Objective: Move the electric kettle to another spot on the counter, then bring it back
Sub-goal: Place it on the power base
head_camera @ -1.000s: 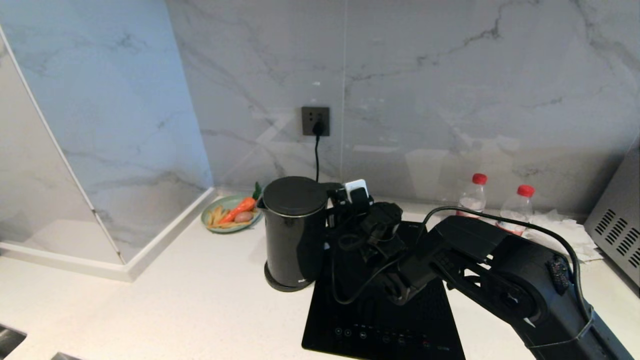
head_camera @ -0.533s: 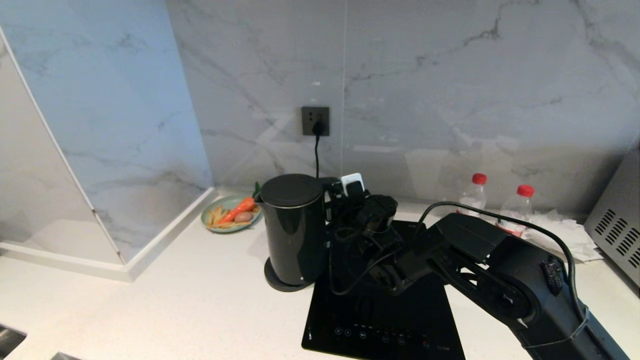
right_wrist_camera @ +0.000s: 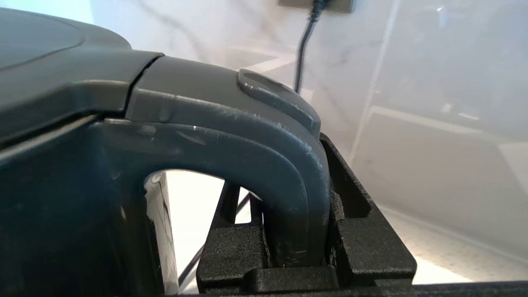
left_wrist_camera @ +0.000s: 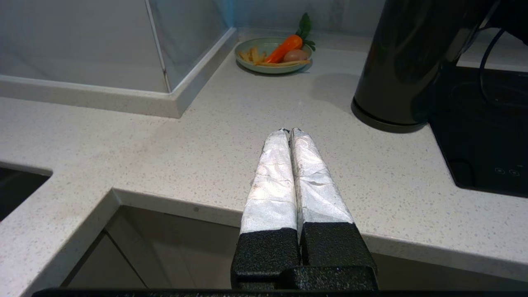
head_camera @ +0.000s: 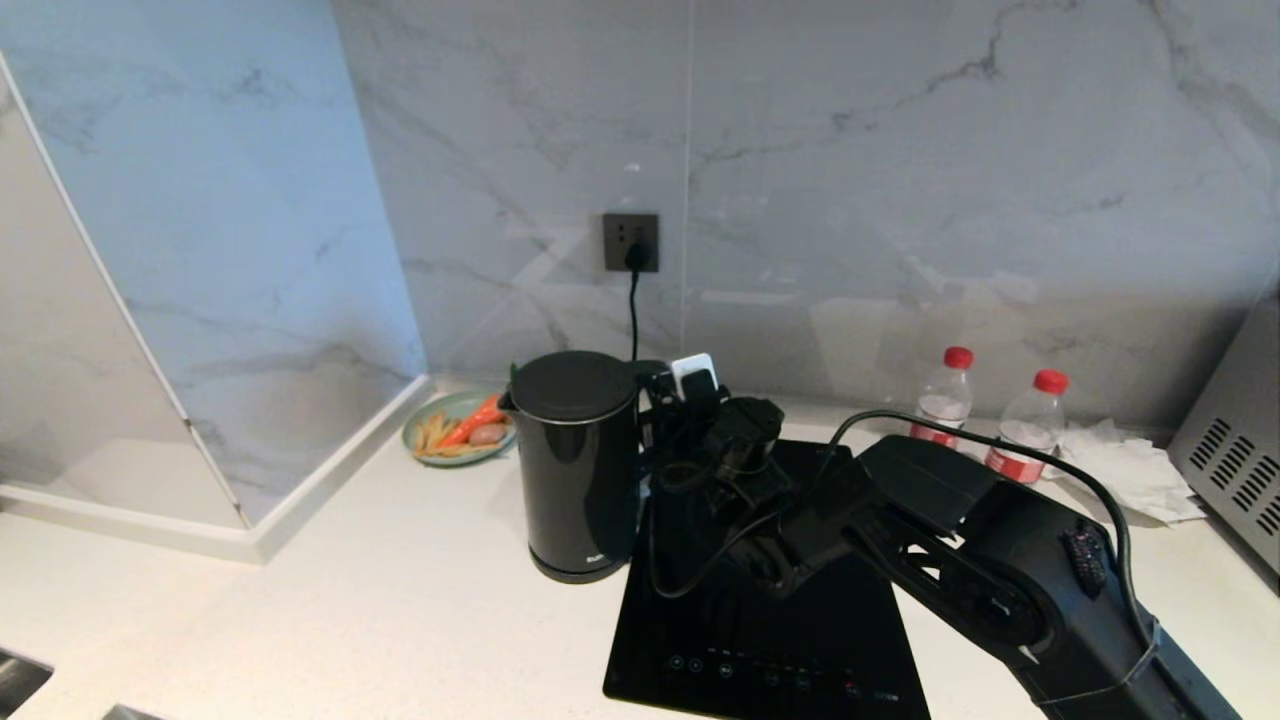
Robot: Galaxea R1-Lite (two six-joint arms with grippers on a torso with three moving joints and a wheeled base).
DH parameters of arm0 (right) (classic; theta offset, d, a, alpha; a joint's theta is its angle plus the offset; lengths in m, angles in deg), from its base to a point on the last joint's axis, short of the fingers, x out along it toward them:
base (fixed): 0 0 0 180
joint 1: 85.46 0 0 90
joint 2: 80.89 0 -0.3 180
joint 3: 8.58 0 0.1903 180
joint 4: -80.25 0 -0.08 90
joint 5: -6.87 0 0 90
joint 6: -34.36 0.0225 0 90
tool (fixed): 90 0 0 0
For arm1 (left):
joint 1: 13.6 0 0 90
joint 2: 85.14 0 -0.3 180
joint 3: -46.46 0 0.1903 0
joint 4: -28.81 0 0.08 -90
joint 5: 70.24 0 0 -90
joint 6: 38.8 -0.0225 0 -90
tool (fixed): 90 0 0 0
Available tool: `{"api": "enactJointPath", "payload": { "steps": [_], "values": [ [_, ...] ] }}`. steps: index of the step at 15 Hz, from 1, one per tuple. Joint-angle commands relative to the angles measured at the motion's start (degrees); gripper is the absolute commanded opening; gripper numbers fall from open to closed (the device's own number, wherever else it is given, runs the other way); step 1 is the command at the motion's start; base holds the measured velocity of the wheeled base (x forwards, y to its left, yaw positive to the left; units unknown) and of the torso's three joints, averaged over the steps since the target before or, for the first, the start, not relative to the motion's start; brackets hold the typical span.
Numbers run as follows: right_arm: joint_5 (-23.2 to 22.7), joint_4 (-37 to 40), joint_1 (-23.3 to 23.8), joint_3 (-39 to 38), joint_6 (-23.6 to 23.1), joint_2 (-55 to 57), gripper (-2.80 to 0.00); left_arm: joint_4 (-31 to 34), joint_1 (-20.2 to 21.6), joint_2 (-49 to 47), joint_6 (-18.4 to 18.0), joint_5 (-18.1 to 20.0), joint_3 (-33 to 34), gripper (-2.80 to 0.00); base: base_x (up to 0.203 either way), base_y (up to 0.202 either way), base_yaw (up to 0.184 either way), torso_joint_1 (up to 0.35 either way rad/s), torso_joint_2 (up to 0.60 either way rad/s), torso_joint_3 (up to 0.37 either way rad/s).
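Note:
The electric kettle (head_camera: 578, 470), a tall glossy black jug, stands upright on its round base disc (head_camera: 556, 573) on the white counter (head_camera: 400, 610), by the cooktop's left edge. My right gripper (head_camera: 678, 397) reaches in from the right and is shut on the kettle's loop handle (right_wrist_camera: 288, 185), one finger on each side of it. In the left wrist view the kettle (left_wrist_camera: 408, 62) shows at the far right. My left gripper (left_wrist_camera: 288, 132) hangs shut and empty above the counter's (left_wrist_camera: 198, 148) front edge, out of the head view.
A black cooktop (head_camera: 790, 640) lies under my right arm. A green plate of carrot and fries (head_camera: 462, 428) sits behind the kettle. Two red-capped bottles (head_camera: 945, 395) and crumpled paper (head_camera: 1125, 460) stand back right beside a grey appliance (head_camera: 1240, 470). A cord hangs from the wall socket (head_camera: 631, 242).
The kettle, held by my right gripper, has shifted slightly left and come down from a lifted, leaning pose to stand upright on the base disc. The right arm followed it.

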Motion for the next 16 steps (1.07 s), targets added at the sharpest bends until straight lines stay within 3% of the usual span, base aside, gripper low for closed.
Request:
{"api": "enactJointPath", "payload": {
  "steps": [1,16],
  "values": [
    [0.2,-0.8,-0.1,0.0,-0.1,0.9,-2.8,0.0,0.0,0.1,0.0,0.0,0.2,-2.8,0.0,0.0,0.0,0.0,0.0,0.0],
    [0.5,-2.8,-0.1,-1.0,0.3,0.6,-2.8,0.0,0.0,0.1,0.0,0.0,0.2,-2.8,0.0,0.0,0.0,0.0,0.0,0.0]
  ]
}}
